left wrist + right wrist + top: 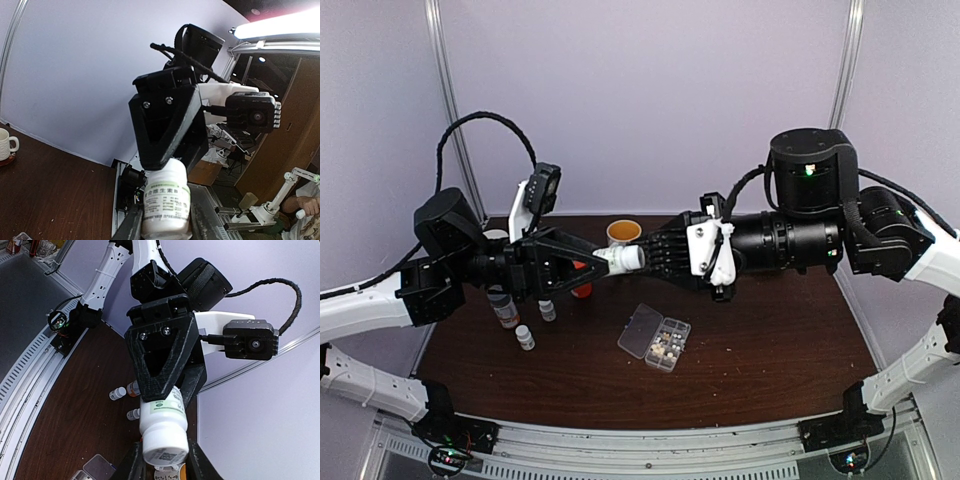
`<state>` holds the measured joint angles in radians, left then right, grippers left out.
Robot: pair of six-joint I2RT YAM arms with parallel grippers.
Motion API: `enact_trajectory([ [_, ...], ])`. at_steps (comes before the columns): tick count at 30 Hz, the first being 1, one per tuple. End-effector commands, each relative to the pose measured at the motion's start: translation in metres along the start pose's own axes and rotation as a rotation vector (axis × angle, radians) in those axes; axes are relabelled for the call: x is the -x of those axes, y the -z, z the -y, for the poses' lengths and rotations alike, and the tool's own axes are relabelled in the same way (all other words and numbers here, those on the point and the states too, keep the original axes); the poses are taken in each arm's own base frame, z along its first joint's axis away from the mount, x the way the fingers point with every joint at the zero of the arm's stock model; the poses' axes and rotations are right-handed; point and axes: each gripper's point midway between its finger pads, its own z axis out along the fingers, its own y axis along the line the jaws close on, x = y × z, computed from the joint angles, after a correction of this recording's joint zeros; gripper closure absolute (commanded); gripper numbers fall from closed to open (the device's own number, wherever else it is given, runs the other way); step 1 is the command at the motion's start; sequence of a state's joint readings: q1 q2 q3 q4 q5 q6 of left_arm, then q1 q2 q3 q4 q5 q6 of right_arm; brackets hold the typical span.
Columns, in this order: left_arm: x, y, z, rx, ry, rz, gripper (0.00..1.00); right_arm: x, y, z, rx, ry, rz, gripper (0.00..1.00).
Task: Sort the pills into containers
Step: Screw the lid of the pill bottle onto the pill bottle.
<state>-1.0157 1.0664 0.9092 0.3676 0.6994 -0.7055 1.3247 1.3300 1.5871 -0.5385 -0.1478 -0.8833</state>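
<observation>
Top external view: with the white bottle (623, 258) clamped level in mid-air between left claw (599, 262) and right claw (650, 255), up-frame of the open organizer box (655, 337) holding pills (667, 347) at lower centre, contents could be spilled once it is opened.

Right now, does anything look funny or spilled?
Nothing looks spilled. The odd bit: a white plastic bottle hangs sideways in the air above the dark brown table, pinched at each end by the left and right arms' jaws. The clear plastic organizer box lies open, at a slant to the table's edge.
</observation>
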Motion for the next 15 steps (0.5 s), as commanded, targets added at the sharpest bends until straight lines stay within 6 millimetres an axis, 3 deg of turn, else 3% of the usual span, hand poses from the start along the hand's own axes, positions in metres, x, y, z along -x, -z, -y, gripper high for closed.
enact_trajectory([
  [1, 0.009, -0.003, 0.006, -0.025, -0.03, 0.024, 1.0, 0.015, 0.008, 0.015, -0.044, -0.046, 0.043, 0.82],
  [8, 0.006, -0.005, -0.002, 0.009, -0.071, 0.007, 1.0, 0.013, 0.003, 0.008, -0.007, -0.169, 0.036, 0.91],
  [15, 0.008, 0.003, -0.018, 0.134, -0.233, 0.012, 1.0, 0.012, -0.001, -0.004, 0.061, -0.365, 0.044, 0.92],
])
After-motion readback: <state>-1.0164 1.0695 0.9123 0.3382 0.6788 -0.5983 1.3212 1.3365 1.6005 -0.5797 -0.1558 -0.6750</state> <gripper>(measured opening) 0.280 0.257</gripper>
